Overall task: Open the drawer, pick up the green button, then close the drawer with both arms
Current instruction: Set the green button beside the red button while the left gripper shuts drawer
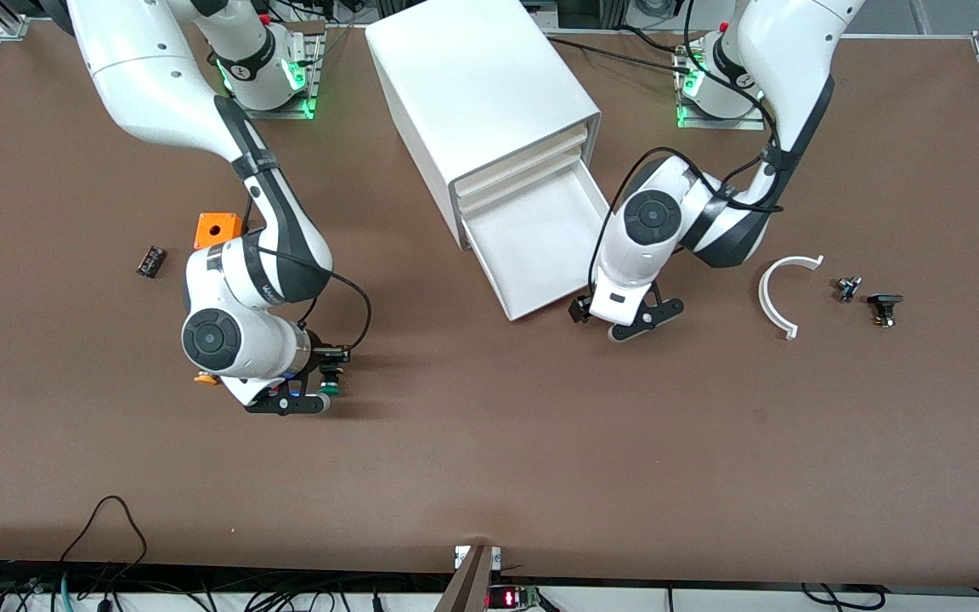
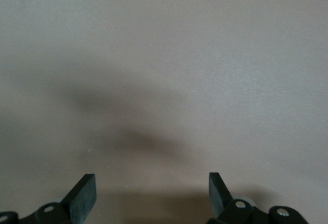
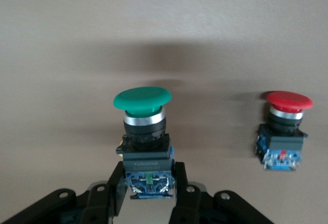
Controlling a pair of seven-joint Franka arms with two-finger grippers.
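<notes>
Lower left of the front view: right gripper [image 3: 148, 193] pinches the button [image 3: 142, 101]; left gripper [image 2: 152, 193] spread beside the open drawer [image 1: 532, 246].

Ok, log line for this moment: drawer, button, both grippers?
drawer: open, bottom one | green button: held over the table | right gripper: shut on green button | left gripper: open, beside drawer front, holding nothing
</notes>
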